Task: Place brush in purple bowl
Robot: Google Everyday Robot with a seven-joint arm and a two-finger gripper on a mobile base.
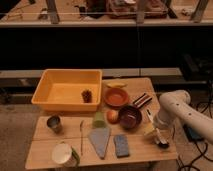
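At the right front corner of the bench (142, 154), in the one camera view, we find the gripper (161, 141) pointed down and low over the boards. Its fingers are apart, with a pale yellow object visible between them. The arm (175, 106) enters from beyond the right edge, bends at a pale rounded elbow and drops to the wrist. In our judgement this pose suits a pick from above.

The brush (149, 116) lies on the bench, not in hand. One of the gripper's white fingers shows just right of the purple bowl (130, 118), between that bowl and the wrist; whether it touches the rim we cannot tell.

The purple bowl sits right of centre, with the orange bowl (116, 97) behind it and the striped flat object (142, 100) nearer the right edge. We judge the parted fingers consistent with an approach — the grasp is not yet made — and the bowl stands near enough for a brief carry.
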